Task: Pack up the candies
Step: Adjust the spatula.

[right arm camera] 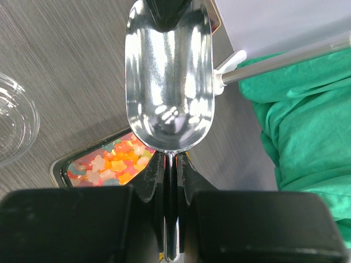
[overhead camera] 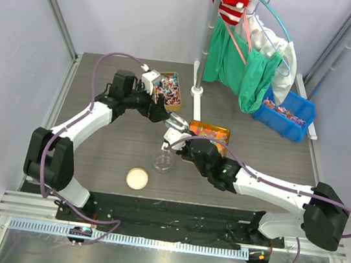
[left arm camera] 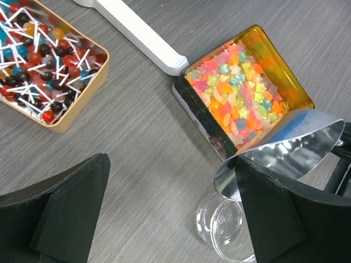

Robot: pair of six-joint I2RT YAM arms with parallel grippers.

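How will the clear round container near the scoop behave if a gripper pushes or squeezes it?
The clear container looks empty and thin-walled, so it is probably light and would likely slide on the smooth table. Its thin plastic-like wall may flex or crack under a hard squeeze.

From high above the near edge, the top view looks down over the whole grey wood-grain table [overhead camera: 107,154]. Both wrist views look down from close by, sharing the gold rectangular jelly tin [left arm camera: 279,63], shiny metal scoop [right arm camera: 167,82] and clear round cup [left arm camera: 216,227].
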